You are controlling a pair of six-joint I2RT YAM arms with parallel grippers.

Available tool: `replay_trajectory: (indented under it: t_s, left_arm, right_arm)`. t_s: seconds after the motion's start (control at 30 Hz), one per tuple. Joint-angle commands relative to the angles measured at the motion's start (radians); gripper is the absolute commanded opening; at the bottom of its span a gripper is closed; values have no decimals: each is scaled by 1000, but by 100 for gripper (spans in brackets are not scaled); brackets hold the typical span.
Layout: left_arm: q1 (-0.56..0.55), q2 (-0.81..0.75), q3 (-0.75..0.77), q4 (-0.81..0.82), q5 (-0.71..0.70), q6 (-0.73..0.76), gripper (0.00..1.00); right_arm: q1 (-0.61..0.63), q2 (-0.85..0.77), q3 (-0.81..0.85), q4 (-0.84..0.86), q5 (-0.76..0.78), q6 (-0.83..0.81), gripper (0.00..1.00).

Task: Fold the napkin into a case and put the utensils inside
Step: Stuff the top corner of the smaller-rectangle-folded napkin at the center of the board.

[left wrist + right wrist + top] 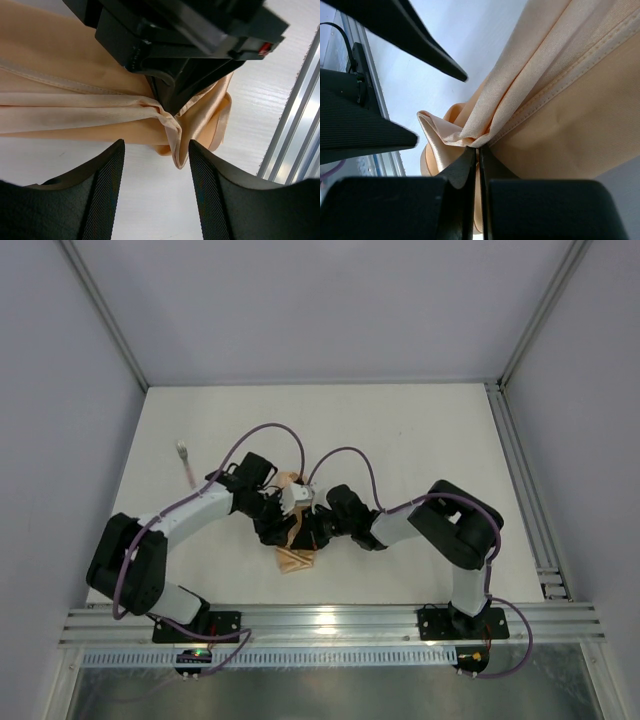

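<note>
White table (420,440) | napkin (296,560) bunched | right gripper (477,150) pinching napkin | left gripper (156,145) released | utensil (183,452) far-left, apart

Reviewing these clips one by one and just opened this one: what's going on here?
Two robot arms are working on a soft peach-orange cloth napkin in the middle of the white table. The right gripper is pinched shut on a bunched fold of it. The left gripper stands open right beside that pinch, holding nothing. The napkin is crumpled rather than neatly folded. One slim pink-handled utensil lies apart on the left arm's side, untouched.
</note>
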Motion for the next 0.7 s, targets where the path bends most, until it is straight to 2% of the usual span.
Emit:
replay_trajectory:
  t_s: [0.0,0.13,0.2,0.23,0.3,0.33,0.43,0.47,0.5,0.67]
  left_arm:
    - [-9,53,-5,52,0,-26,56]
    - [-10,86,-2,60,-1,-18,47]
    - [-12,99,-2,61,5,-17,35]
    - [-12,108,-1,60,11,-18,26]
    - [-12,112,-1,58,18,-18,18]
    - [-12,113,-2,60,23,-18,15]
    - [-10,109,-4,56,37,-25,3]
    - [-9,105,-7,58,57,-26,2]
    - [-6,102,-7,60,69,-26,1]
    - [43,74,-16,76,143,-32,0]
  right_arm:
    - [-4,-13,13,-57,21,-27,3]
    - [-4,-25,16,-59,24,-25,3]
    - [-4,-29,18,-60,19,-24,3]
    - [-5,-30,19,-60,18,-24,3]
    - [-4,-36,21,-60,18,-25,4]
    - [-4,-39,19,-60,16,-24,6]
    - [-5,-65,11,-48,18,-13,20]
    - [-4,-76,7,-40,18,1,29]
    - [-4,-94,1,-37,18,2,32]
    - [-5,-111,-28,13,56,-10,37]
